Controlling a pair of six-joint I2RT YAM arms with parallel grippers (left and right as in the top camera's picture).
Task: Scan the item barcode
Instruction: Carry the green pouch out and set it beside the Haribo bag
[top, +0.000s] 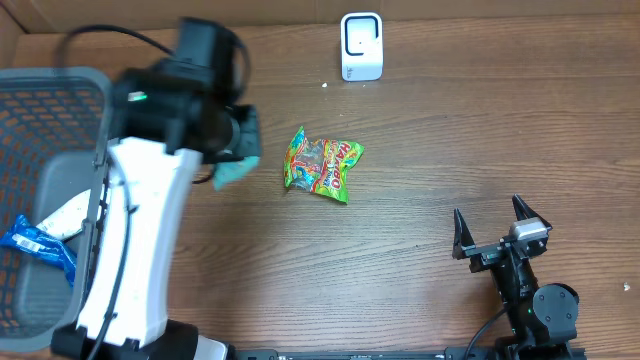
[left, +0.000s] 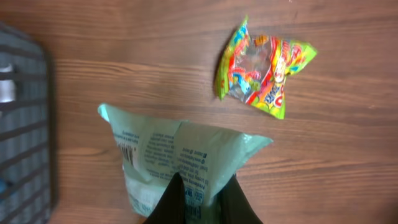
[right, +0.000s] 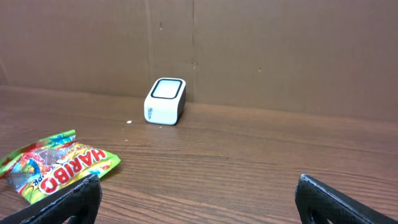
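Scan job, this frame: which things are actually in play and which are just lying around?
In play:
- pale green packet, gripped by the left end effector
- white scanner at the table's far edge

Lying about:
- Haribo bag, loose on the table
- grey basket with a blue packet inside
- right end effector, open, holding nothing

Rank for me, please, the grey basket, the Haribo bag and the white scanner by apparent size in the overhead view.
1. The grey basket, clearly largest.
2. The Haribo bag.
3. The white scanner.
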